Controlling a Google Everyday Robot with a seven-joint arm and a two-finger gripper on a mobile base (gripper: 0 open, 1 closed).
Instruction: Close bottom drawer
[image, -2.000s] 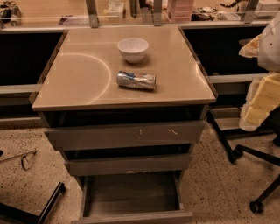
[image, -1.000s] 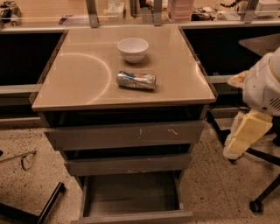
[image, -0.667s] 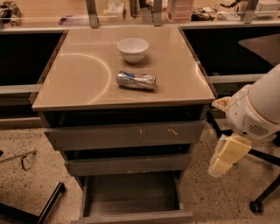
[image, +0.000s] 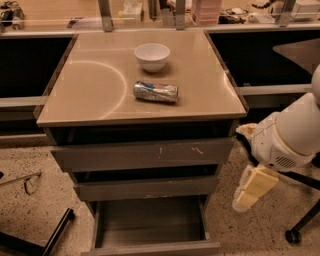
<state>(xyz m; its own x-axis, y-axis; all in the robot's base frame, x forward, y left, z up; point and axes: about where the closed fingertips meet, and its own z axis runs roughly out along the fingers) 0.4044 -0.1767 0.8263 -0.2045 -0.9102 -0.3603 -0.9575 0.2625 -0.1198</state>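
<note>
The bottom drawer (image: 150, 220) is pulled out at the foot of the cabinet. Its flat grey floor is bare and its low front (image: 150, 248) is near the bottom edge of the view. My gripper (image: 252, 190), with pale yellow fingers, hangs from the white arm (image: 292, 132) to the right of the cabinet. It is level with the middle drawer, above and to the right of the bottom drawer's right wall, and touches nothing.
A white bowl (image: 152, 56) and a crushed can (image: 155, 92) lie on the cabinet top (image: 85, 100). The scratched top drawer front (image: 145, 154) and middle drawer front (image: 145, 189) stick out slightly. A chair base (image: 300, 225) stands at right, a black leg (image: 55, 235) at lower left.
My arm and gripper have moved down and to the left, from the far right edge to a spot close beside the cabinet's right side. The drawers have not moved.
</note>
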